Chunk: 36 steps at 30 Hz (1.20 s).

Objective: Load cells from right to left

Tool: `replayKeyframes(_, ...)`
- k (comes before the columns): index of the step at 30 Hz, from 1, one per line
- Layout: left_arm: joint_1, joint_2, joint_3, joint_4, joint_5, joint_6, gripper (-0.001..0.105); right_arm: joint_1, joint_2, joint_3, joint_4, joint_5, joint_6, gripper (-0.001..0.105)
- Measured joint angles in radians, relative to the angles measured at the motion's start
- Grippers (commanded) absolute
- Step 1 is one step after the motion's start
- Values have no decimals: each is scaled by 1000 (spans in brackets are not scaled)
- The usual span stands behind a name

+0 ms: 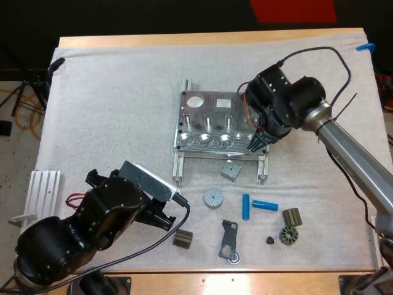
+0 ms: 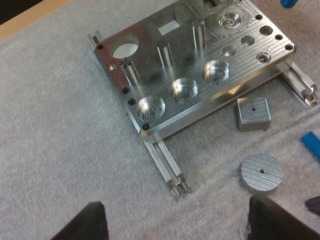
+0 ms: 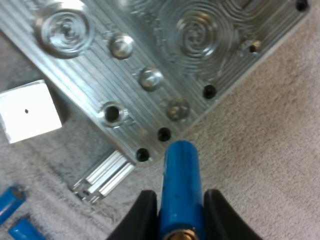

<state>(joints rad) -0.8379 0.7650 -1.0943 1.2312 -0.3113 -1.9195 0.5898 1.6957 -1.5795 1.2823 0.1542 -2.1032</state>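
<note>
The metal fixture (image 1: pixel 209 123) lies mid-mat, with three round pockets along its near edge. My right gripper (image 1: pixel 258 144) hangs over its front right corner, shut on a blue cylinder (image 3: pixel 179 183). The cylinder's tip sits just off the corner of the fixture (image 3: pixel 150 55), beside its small edge holes. Two more blue cylinders (image 1: pixel 245 206) (image 1: pixel 265 205) lie on the mat in front of the fixture. My left gripper (image 1: pixel 162 216) is raised high at the front left, open and holding nothing, its fingers (image 2: pixel 85 225) wide apart and facing the fixture (image 2: pixel 200 65).
A silver cube (image 1: pixel 231 170) and a silver disc (image 1: pixel 213 197) lie just before the fixture. Dark parts sit near the front edge: a block (image 1: pixel 183 238), a bracket (image 1: pixel 229 239) and a toothed ring (image 1: pixel 288 235). A ribbed aluminium piece (image 1: pixel 46 190) rests at the far left.
</note>
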Motion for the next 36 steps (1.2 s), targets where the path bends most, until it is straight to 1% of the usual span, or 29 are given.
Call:
replayKeyframes(7, 0, 0, 56, 0, -3, 1, 59, -5, 43, -2, -10, 0, 0, 1)
replayKeyframes(12, 0, 0, 57, -3, -3, 1, 59, -5, 62, -2, -45, 0, 0, 1)
replayKeyframes(21, 0, 0, 57, -2, -3, 1, 59, -5, 132, -2, -63, 0, -14, 1)
replayKeyframes(23, 0, 0, 57, -2, -3, 1, 59, -5, 143, -2, -67, 15, -14, 1)
replayKeyframes(36, 0, 0, 57, -2, -3, 1, 59, -5, 151, -2, -86, 24, -16, 1)
